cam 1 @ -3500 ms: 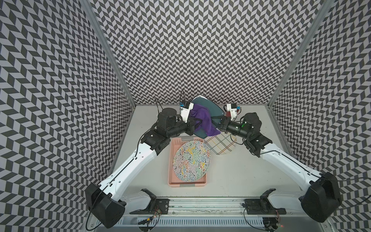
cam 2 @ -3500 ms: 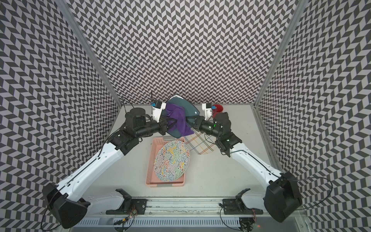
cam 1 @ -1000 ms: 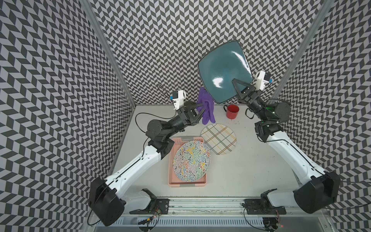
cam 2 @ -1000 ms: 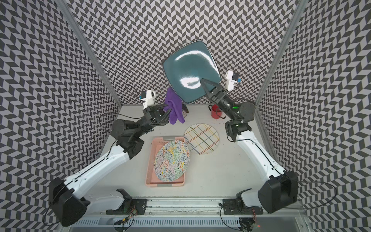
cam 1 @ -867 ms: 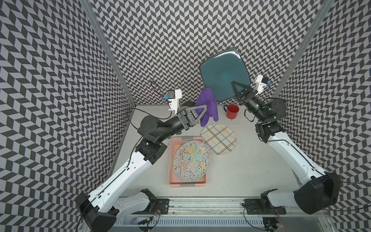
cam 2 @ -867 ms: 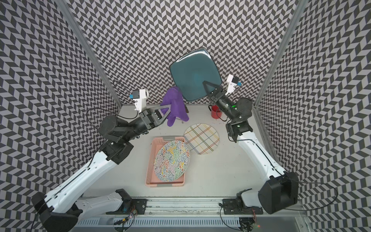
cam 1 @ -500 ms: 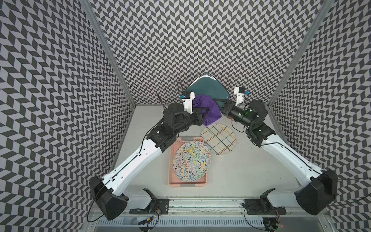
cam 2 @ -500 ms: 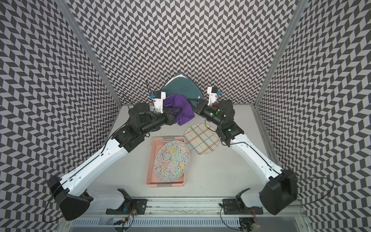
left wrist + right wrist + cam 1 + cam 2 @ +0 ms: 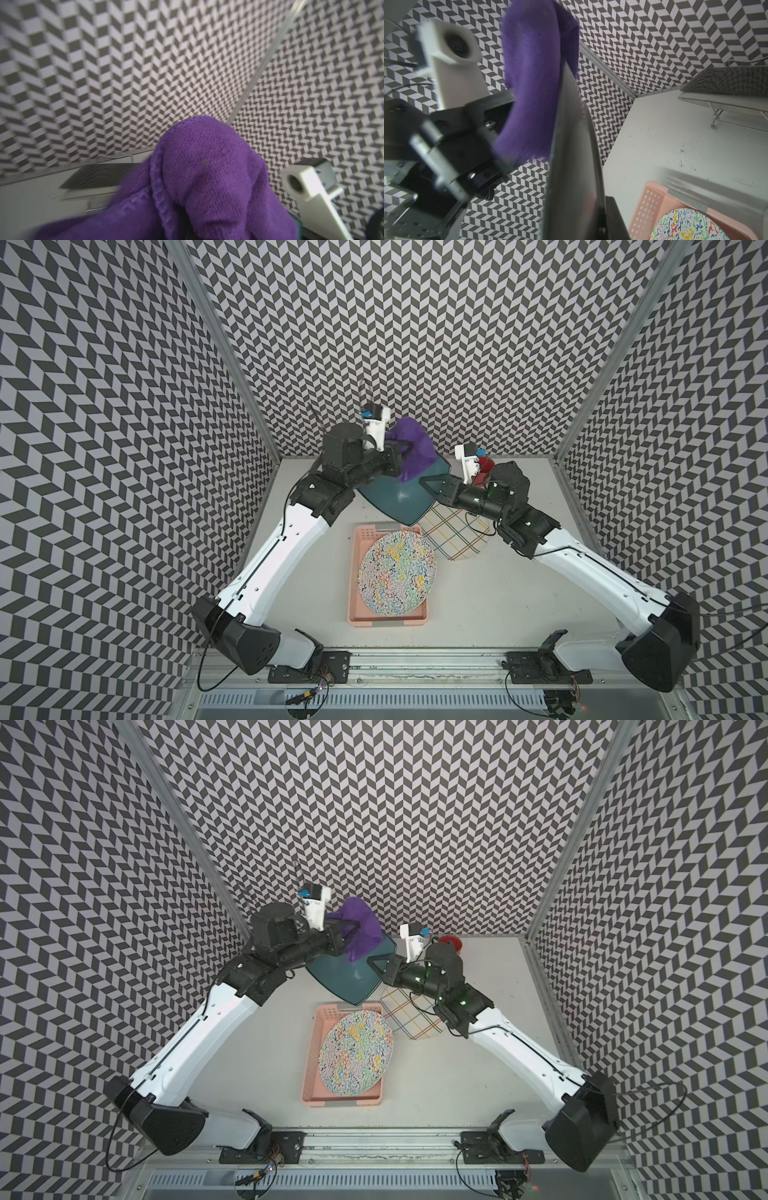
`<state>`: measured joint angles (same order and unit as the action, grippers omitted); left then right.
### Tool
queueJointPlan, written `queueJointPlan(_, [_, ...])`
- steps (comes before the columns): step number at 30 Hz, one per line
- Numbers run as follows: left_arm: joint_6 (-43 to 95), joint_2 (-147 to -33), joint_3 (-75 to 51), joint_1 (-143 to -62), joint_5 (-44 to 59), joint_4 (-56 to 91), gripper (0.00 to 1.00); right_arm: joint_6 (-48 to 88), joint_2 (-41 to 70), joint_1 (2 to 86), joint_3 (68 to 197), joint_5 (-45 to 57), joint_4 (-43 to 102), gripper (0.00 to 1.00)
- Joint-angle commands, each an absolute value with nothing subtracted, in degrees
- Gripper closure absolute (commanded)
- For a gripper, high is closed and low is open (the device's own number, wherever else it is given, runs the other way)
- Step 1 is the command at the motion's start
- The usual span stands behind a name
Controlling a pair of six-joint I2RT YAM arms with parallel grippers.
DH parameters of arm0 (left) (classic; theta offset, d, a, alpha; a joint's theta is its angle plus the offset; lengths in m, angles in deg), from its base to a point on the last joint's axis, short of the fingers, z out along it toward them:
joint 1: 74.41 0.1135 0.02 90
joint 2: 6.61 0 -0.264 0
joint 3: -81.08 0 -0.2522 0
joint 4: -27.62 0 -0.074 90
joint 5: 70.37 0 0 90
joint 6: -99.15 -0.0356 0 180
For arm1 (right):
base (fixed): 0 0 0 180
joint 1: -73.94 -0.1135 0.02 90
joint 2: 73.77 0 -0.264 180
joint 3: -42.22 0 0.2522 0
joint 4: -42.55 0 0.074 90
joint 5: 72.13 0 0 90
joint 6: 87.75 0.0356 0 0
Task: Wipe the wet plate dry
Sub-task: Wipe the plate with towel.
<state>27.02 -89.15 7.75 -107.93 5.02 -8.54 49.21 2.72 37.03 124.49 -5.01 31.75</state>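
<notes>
A dark teal plate (image 9: pixel 397 495) (image 9: pixel 345 975) hangs tilted over the back of the table. My right gripper (image 9: pixel 428 485) (image 9: pixel 375 964) is shut on its right rim. In the right wrist view the plate (image 9: pixel 571 158) appears edge-on, with one black finger (image 9: pixel 613 220) against it. A purple cloth (image 9: pixel 413 450) (image 9: pixel 362 925) lies bunched on the plate's far upper edge. My left gripper (image 9: pixel 402 452) (image 9: pixel 348 932) is shut on it, the jaws buried in the folds. The cloth (image 9: pixel 207 176) fills the lower middle of the left wrist view and presses one face of the plate (image 9: pixel 533 83).
A pink tray (image 9: pixel 360 539) (image 9: pixel 318 1023) in the table's middle holds a plate with coloured squiggles (image 9: pixel 398 572) (image 9: pixel 357 1050). A plaid plate (image 9: pixel 457 543) (image 9: pixel 409 1017) lies under the right wrist. A red cup (image 9: pixel 484 467) (image 9: pixel 452 942) stands at the back.
Both arms have risen. The teal plate now sits over the table's rear, with the cloth brought against its upper edge.
</notes>
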Motion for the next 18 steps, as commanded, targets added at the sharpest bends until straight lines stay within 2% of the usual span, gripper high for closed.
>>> queueJointPlan(1, [23.0,-90.6,3.5,-110.7,2.1,-15.4,1.0,50.7,-1.8,38.9,129.2,-7.9,51.6,1.0])
queueJointPlan(4, [25.4,-86.7,-3.7,-110.1,6.8,-14.7,1.0,57.5,-2.7,44.8,127.4,-9.1,56.5,1.0])
queueJointPlan(7, [26.8,-81.9,-10.2,-108.7,4.6,-12.5,1.0,61.8,-3.8,48.8,125.5,-11.1,60.2,1.0])
queueJointPlan(10, [26.9,-80.3,-13.6,-109.3,-0.1,-11.1,1.0,62.5,-3.2,48.4,126.0,-13.5,61.4,1.0])
queueJointPlan(13, [29.4,-80.6,-14.3,-107.9,2.7,-10.6,1.0,62.9,-2.4,45.7,125.8,-14.8,63.7,1.0])
queueJointPlan(18, [34.3,-82.7,-7.6,-96.5,3.2,-9.4,1.0,59.0,-3.7,41.0,122.5,-14.9,61.0,1.0])
